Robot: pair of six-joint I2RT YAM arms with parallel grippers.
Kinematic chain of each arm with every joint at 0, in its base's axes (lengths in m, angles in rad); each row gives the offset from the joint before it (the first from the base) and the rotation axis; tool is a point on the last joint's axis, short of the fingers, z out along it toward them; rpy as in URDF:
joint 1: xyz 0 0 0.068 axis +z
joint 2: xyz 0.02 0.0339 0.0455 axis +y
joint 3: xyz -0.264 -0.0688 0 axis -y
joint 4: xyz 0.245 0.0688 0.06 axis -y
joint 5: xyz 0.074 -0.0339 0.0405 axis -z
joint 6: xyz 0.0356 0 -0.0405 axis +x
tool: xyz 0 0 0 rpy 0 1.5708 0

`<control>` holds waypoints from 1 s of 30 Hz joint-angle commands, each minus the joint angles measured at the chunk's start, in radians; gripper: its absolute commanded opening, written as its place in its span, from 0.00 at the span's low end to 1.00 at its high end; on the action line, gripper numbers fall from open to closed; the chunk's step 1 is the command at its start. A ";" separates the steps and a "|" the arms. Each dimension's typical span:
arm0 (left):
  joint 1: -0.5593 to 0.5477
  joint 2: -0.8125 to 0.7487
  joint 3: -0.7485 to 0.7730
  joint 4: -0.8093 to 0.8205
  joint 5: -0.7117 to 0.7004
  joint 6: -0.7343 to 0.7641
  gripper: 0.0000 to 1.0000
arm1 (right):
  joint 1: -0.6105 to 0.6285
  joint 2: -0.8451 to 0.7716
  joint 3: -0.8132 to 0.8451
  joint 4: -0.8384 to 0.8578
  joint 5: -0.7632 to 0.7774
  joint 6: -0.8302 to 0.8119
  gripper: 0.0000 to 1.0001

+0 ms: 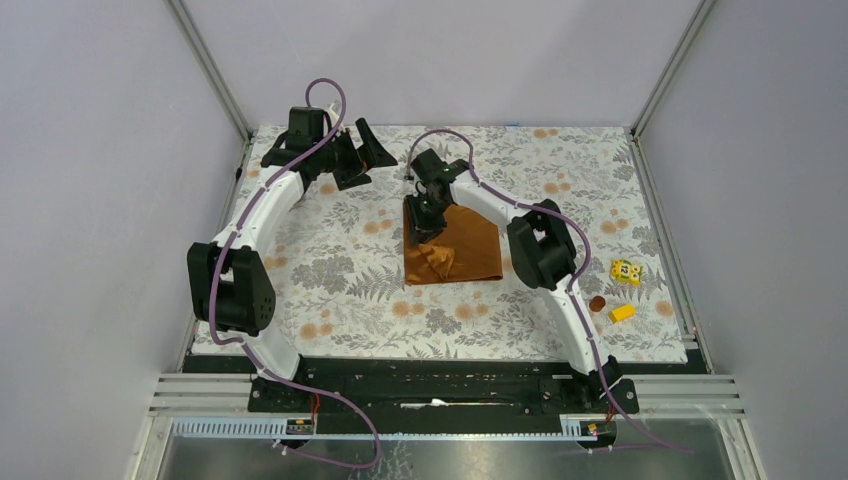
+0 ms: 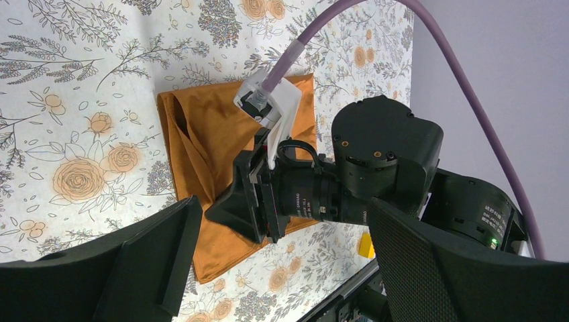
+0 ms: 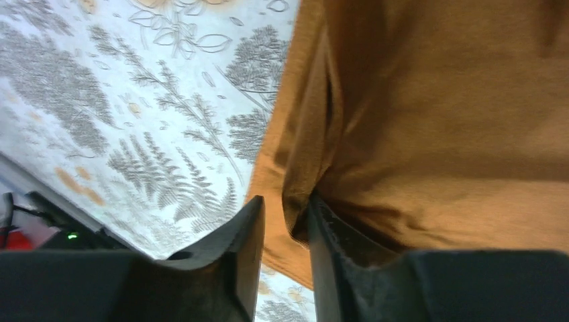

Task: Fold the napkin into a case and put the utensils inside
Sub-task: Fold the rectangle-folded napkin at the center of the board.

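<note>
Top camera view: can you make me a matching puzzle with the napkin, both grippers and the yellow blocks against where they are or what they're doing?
1 napkin
2 left gripper
3 right gripper
4 yellow blocks

A open, empty, far-left corner
B right side of the tablecloth
C opening at the napkin's fold
D mid-table, creased

Pairs: 1-D; 2-A; 3-C; 4-B

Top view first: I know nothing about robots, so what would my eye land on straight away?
Most likely the rust-orange napkin, vivid against the floral tablecloth at the table's middle. The right arm's end effector is down on its far left corner, its fingers either side of a rumpled fold. The left end effector hangs open by the table's far left corner, and two yellow blocks sit near the right edge.
</note>
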State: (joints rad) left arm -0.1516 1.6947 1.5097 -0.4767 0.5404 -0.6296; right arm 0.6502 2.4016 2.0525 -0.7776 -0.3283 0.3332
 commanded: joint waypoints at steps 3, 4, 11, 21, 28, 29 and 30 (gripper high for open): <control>0.002 -0.053 -0.002 0.041 -0.010 0.004 0.99 | -0.016 -0.156 -0.100 0.134 -0.198 0.091 0.58; -0.003 -0.056 -0.002 0.033 -0.029 0.010 0.99 | -0.043 -0.201 -0.181 0.203 -0.248 0.117 0.60; -0.049 -0.158 -0.148 -0.018 -0.127 0.047 0.99 | -0.186 -0.481 -0.670 0.570 -0.415 0.189 0.73; -0.118 -0.228 -0.542 0.041 -0.121 0.024 0.93 | -0.196 -0.557 -1.020 0.965 -0.434 0.273 0.70; -0.322 -0.120 -0.529 0.001 -0.410 0.014 0.58 | -0.195 -0.583 -1.011 0.854 -0.358 0.193 0.48; -0.335 -0.098 -0.514 -0.011 -0.442 0.016 0.55 | -0.195 -0.592 -1.013 0.848 -0.352 0.186 0.48; -0.344 -0.074 -0.498 -0.022 -0.456 0.018 0.51 | -0.195 -0.601 -1.016 0.845 -0.347 0.181 0.48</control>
State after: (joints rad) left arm -0.4549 1.5726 0.9554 -0.4995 0.2615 -0.6178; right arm 0.4522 1.8709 1.0180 0.0650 -0.7132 0.5629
